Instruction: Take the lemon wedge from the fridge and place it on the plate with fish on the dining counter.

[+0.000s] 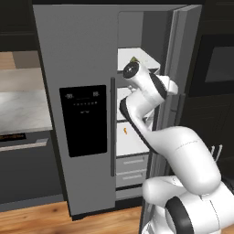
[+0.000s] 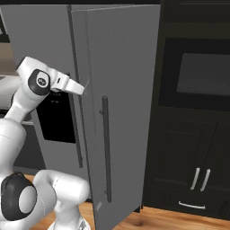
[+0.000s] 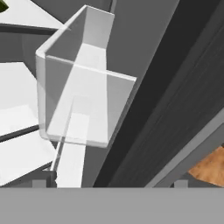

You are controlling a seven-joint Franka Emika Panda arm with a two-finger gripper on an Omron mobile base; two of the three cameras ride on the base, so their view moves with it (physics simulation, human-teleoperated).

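- We see the fridge (image 1: 77, 109) with its right-hand door (image 2: 121, 112) swung open and its left door, carrying the black dispenser panel (image 1: 83, 119), closed.
- We find the lemon wedge (image 1: 134, 60) on the upper white shelf (image 1: 146, 58) inside the fridge, near that shelf's front edge; only a small yellow-green bit of it peeks out just above the arm's wrist.
- In the hand view, a dark green sliver (image 3: 3, 5) at the top-left corner sits at the edge of a white shelf; we cannot tell for certain that it is the wedge.
- The arm (image 1: 146, 91) is in front of the open compartment, its hand at the inner side of the open door and its wrist level with the upper shelf.
- We see the end effector's (image 3: 109, 183) two finger tips (image 3: 39, 183) at the bottom of the hand view, standing wide apart with nothing between them, so it is open and empty.
- The hand camera looks along a clear door bin (image 3: 83, 87) on the inside of the open door.
- A small orange item (image 1: 125, 131) lies on a lower shelf.
- White drawers (image 1: 131, 167) sit at the bottom of the compartment.
- Dark cabinets (image 2: 193, 148) stand to the right of the fridge.
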